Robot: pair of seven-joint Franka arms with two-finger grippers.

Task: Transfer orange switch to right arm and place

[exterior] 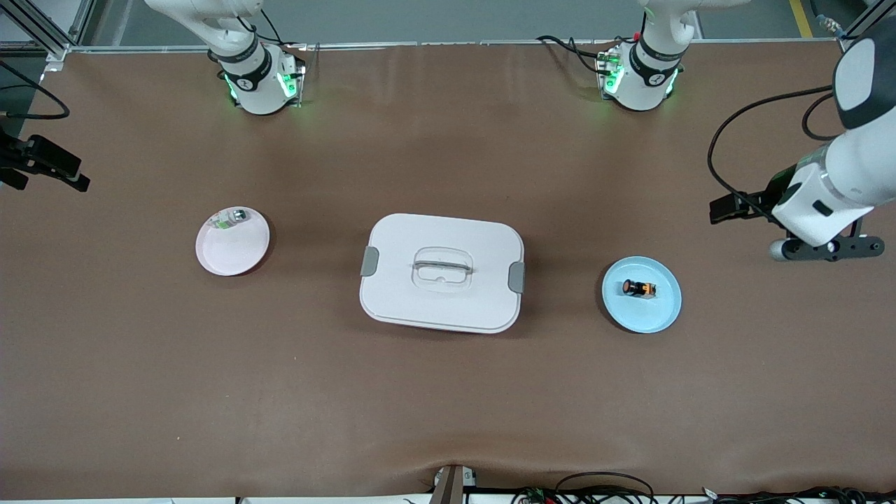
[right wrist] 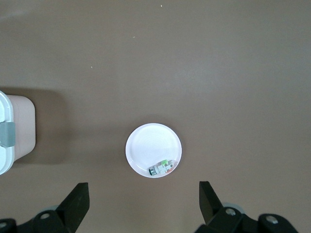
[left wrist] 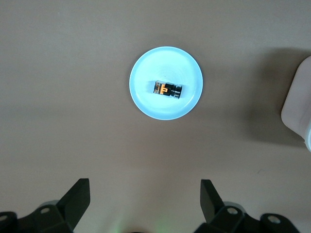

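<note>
A: Going across the front view from the right arm's end, what was on the table?

B: First the pink plate (exterior: 232,241) with a small clear and green part (exterior: 231,218) on its rim. Then the white lidded box (exterior: 442,272) in the middle. Then the blue plate (exterior: 642,294), and the orange switch (exterior: 640,288) lay on its side in the middle of it.

A: And the grippers?

B: The right gripper (right wrist: 144,206) hung high over the table beside the pink plate, fingers wide apart and holding nothing. The left gripper (left wrist: 145,204) was also spread apart and empty, up over the table beside the blue plate.

A: How would the switch handle?

B: I judged it light and stiff, but round, so it could roll on the smooth plate. Its flats were hard to see; maybe the black body (left wrist: 175,90) was best, fingers closing across the cylinder, leaving the orange end free for the second gripper.
</note>
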